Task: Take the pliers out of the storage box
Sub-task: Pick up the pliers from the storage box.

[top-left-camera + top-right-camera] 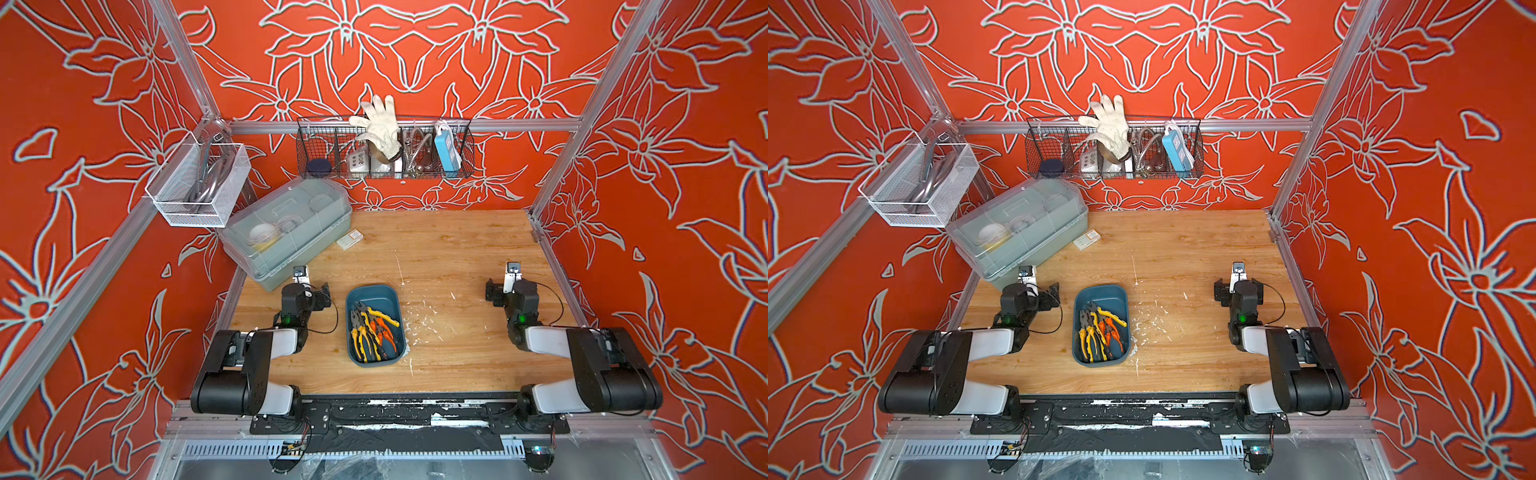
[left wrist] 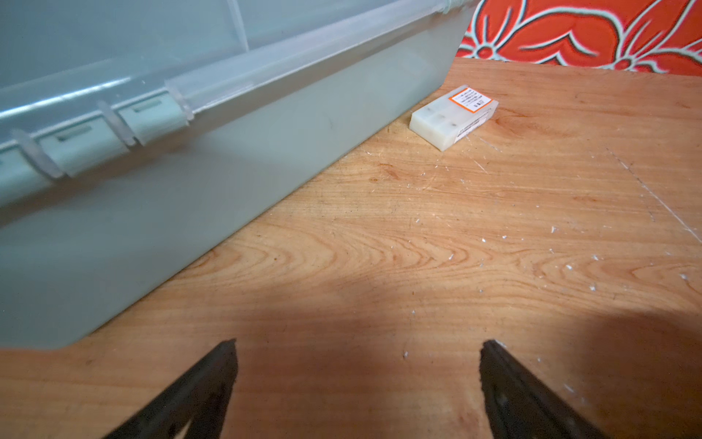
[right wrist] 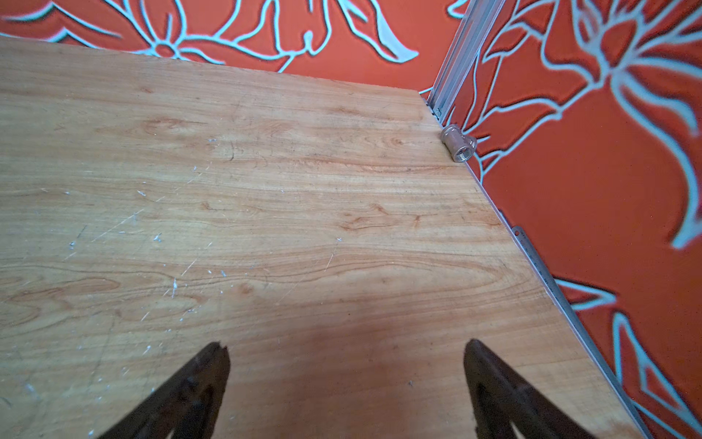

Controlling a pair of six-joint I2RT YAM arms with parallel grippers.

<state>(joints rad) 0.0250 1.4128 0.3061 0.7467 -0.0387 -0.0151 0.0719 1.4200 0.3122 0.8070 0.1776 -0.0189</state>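
pliers (image 1: 374, 332): all five in the blue tray (image 1: 371, 294), heaped toward its near end, handles crossed and overlapping. blue tray: between the two arms, nearer the left one, toward the front edge of the table (image 1: 457, 249).

left claw (image 2: 357, 349): spread wide, empty, over bare wood just beside the grey lidded bin (image 2: 190, 171). right claw (image 3: 345, 349): spread wide, empty, over bare wood, well apart from the tray.

likely trouble from here:
- pinching one handle and dragging a neighbour up with it, given the tangled heap, then dropping the extra one onto the rim or the table.
- closing on a single leg only and letting the tool swing open and slip out.
- shoving the probably light tray across the wood instead of lifting anything, with nothing bracing it.
- catching a fingertip on the tray wall on the way down.
- for the left arm, clipping the bin on the swing across.

hard to make out:
- top-to-bottom order of the heap, and any hooking of metal tips through handles: too small in both top views.
- no sight of tray or pliers from either wrist view.
- print on the small white box (image 2: 452, 118) by the bin: unreadable.
- contents of the bin: blurred behind its cloudy lid.
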